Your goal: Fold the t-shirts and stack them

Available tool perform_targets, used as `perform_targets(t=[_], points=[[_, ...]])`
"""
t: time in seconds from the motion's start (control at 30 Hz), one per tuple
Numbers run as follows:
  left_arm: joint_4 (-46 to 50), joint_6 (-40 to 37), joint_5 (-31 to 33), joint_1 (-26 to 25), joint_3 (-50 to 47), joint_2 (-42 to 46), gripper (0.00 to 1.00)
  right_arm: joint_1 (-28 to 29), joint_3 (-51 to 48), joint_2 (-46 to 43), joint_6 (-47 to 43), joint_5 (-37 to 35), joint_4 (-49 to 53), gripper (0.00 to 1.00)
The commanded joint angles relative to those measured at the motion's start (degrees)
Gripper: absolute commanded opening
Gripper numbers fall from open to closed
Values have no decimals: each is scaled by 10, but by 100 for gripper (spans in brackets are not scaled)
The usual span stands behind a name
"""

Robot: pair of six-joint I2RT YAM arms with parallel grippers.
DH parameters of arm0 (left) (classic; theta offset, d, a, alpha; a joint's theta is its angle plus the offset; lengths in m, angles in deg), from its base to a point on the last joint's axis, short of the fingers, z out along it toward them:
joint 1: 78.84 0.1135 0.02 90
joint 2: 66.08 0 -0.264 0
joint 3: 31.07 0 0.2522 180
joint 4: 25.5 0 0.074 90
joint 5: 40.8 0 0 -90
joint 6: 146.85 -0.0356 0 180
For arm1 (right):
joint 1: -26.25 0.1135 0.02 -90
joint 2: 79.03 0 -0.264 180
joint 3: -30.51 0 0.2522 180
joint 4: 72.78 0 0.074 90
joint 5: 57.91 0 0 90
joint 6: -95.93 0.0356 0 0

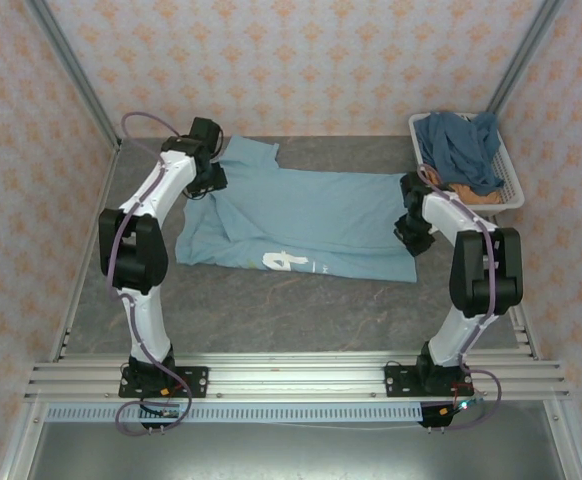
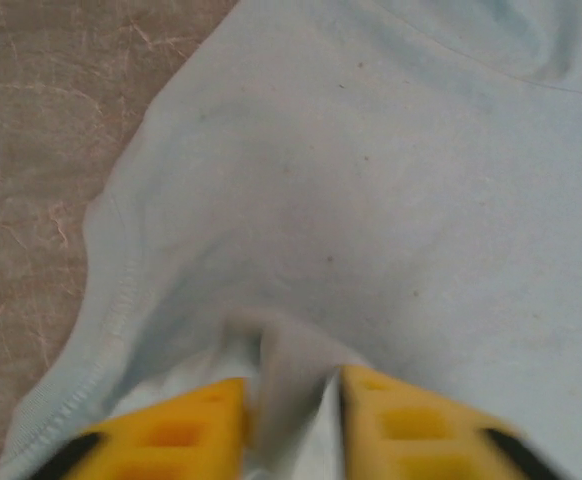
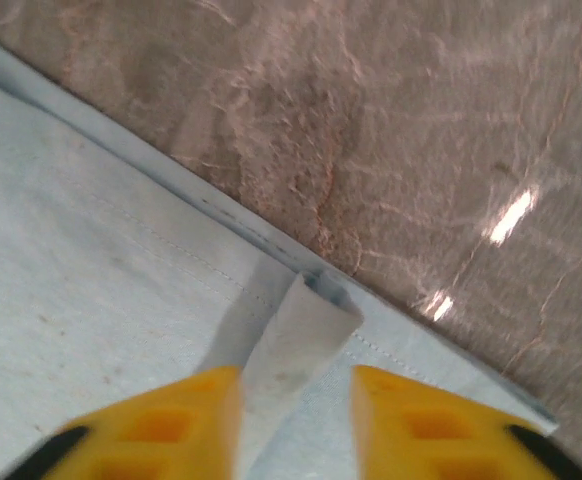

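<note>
- Yellow fingers (image 2: 181, 435) of the left gripper (image 2: 293, 420) sat right at the bottom of the left wrist view, and they were open over a raised ridge of the light blue t-shirt (image 2: 371, 200); the cloth bunched up between them, a stitched edge curved away on the left, and bare table (image 2: 41, 120) showed past it
- Over on the right wrist view, the right gripper (image 3: 296, 410) had a small upright fold of the shirt's hem standing between its open yellow fingers (image 3: 171, 420); the light blue t-shirt (image 3: 91, 280) lay flat to the left of that fold, and its stitched edge ran diagonally, with grey marbled table (image 3: 421, 130) beyond it
- From above, the light blue t-shirt (image 1: 321, 215) was spread across the middle of the table (image 1: 301, 310), lying sideways; one sleeve pointed toward the far wall, and the white lettering (image 1: 284, 261) sat at the near edge
- Left gripper (image 1: 211, 180) was above the shirt's far left end, near that sleeve; right gripper (image 1: 411, 235) was down on its right edge; the two arms stood well apart, one at each end of the garment
- At the far right corner stood the white basket (image 1: 516, 190); the slate-blue t-shirt (image 1: 461, 145) was heaped in it, crumpled, with the orange t-shirt (image 1: 481, 196) peeking out beneath it at the near side
- Both arm bases were bolted to the metal rail (image 1: 291, 375) at the near edge
</note>
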Motion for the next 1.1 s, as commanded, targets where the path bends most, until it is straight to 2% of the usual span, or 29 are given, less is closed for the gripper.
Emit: perform_targets(t=[0.0,0.1,0.2,0.33,0.53,0.77,0.9,0.97,1.07], points=[[38,0,19,33,-16,64,50,-4,14,-36,-34,-24,38,46],[51,55,-22,77,-119,138,51,-4,-12,-82,-51,-18,47,49],[15,128,-106,138,-266,212,49,-4,-60,-131,-62,20,33,50],[-53,204,-201,195,-396,244,49,-4,-132,-185,-68,73,3,54],[-105,263,-232,219,-435,217,49,-17,-230,-240,-46,113,-62,59],[-117,291,-230,219,-458,192,47,-31,-266,-212,-36,116,-95,59],[-149,311,-240,218,-461,173,39,-31,-265,-190,-32,108,-108,56],[-155,314,-241,218,-456,161,33,-31,-266,-181,-31,102,-118,55],[-157,314,-240,217,-450,153,20,-31,-260,-157,-33,94,-131,47]])
